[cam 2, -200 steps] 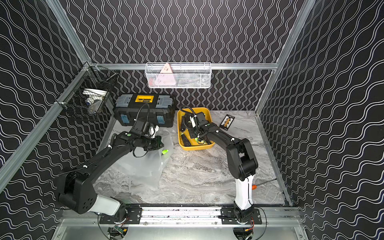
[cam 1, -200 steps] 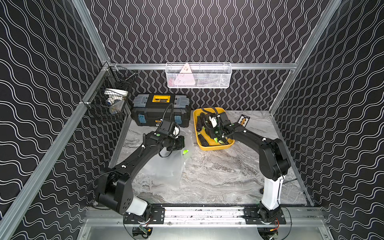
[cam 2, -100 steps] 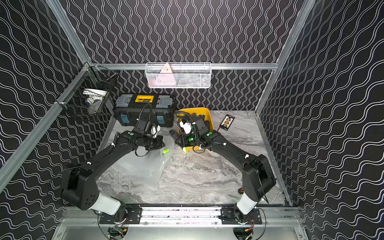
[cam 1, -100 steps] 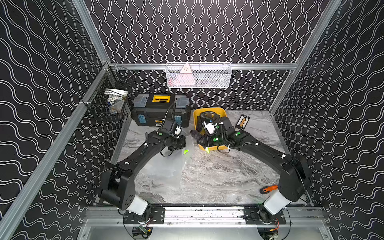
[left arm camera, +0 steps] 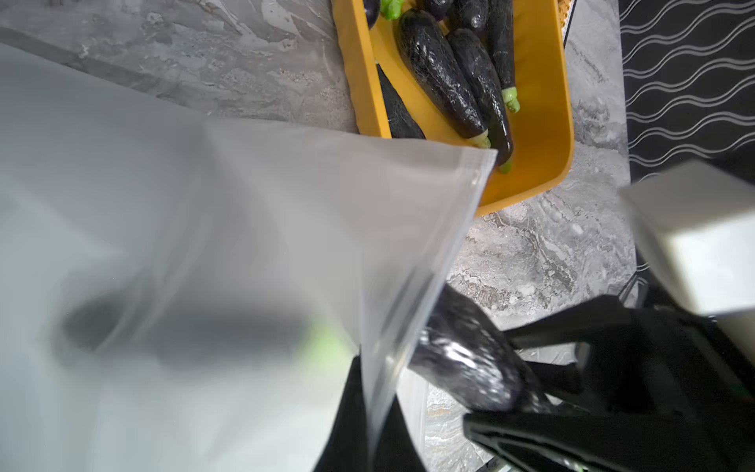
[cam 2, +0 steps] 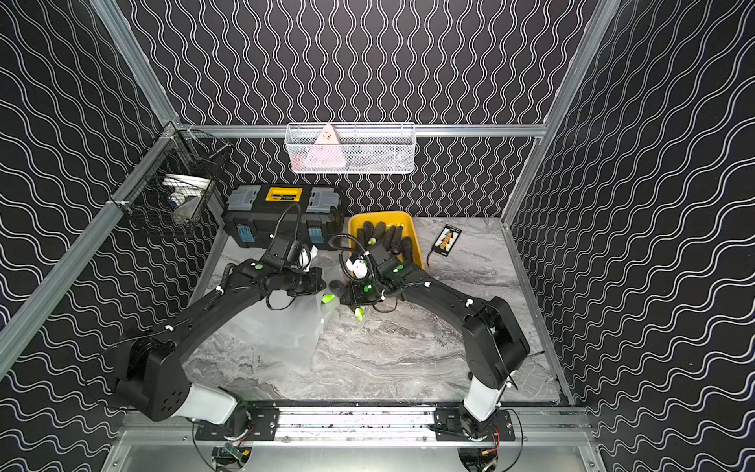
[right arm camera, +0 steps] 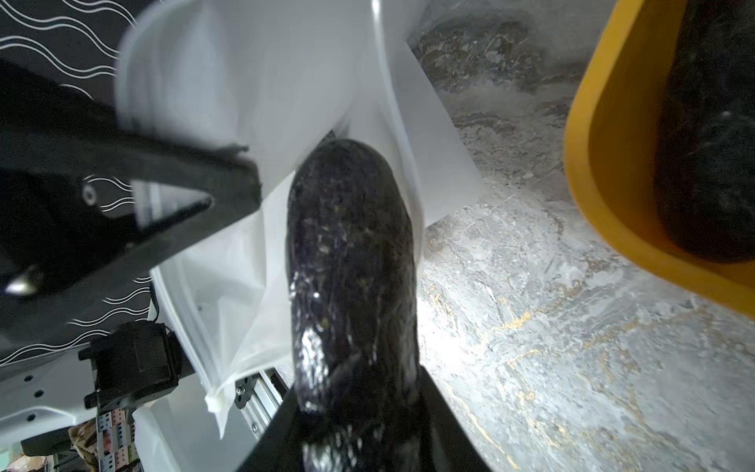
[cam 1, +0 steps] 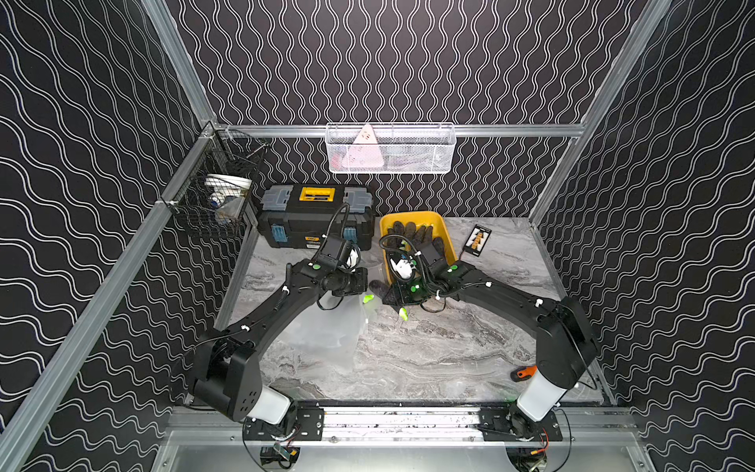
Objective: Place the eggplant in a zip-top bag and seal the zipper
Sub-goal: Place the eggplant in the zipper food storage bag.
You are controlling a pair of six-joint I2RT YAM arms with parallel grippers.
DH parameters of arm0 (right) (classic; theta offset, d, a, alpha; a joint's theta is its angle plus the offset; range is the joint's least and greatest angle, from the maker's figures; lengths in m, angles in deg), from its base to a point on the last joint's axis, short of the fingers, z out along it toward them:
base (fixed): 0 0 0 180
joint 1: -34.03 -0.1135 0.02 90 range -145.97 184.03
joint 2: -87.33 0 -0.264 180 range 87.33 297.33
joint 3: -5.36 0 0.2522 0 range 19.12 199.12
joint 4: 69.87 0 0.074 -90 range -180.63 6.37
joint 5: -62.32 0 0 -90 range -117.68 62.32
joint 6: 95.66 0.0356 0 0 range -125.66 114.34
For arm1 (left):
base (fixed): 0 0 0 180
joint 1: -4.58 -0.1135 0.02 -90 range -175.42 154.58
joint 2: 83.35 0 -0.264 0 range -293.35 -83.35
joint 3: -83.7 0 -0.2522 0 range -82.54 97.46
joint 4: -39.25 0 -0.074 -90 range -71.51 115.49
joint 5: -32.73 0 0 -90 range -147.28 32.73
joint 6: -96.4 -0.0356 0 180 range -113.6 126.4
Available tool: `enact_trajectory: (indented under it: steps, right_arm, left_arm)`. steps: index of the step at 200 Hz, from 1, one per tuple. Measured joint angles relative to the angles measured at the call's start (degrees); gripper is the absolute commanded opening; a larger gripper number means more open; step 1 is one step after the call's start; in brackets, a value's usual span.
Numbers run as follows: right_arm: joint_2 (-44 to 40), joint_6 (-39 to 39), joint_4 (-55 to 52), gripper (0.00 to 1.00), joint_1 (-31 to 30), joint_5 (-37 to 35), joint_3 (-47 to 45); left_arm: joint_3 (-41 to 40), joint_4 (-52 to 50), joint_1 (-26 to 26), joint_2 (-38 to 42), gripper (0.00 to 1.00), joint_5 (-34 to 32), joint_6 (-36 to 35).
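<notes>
Black toolbox (cam 1: 316,216) sits at the table's (cam 1: 429,359) back left corner, yellow tray (cam 1: 409,216) just beside it. Small card (cam 1: 478,240) near the back right corner, orange-handled screwdriver (cam 1: 525,372) by the right edge. White basket (cam 1: 390,149) hangs on the back rail, black basket (cam 1: 212,204) on the left rail.

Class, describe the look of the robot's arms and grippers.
Left arm and right arm: black, white base sections, green wrist dots, looping black cables. Left gripper and right gripper: black fingers, black tips.

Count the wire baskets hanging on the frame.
2: a white basket hangs on the back rail; a black basket hangs on the rail at the robot's left. None appears hidden.
</notes>
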Motion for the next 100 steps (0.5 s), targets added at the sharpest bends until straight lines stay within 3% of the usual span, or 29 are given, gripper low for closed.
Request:
enact_trajectory:
  steps: [51,100]
  right_arm:
    - [7.3,0.2,-5.5,0.55,-2.8,-1.0,9.6]
    - [6.0,1.8,-7.0,0.66,-2.6,-2.6,10.8]
  left_arm:
    - [-0.5,-0.6,3.1,1.5,0.0,-0.2,-1.1]
    - [-1.4,0.3,1.4,1.6,0.0,1.0,-0.2]
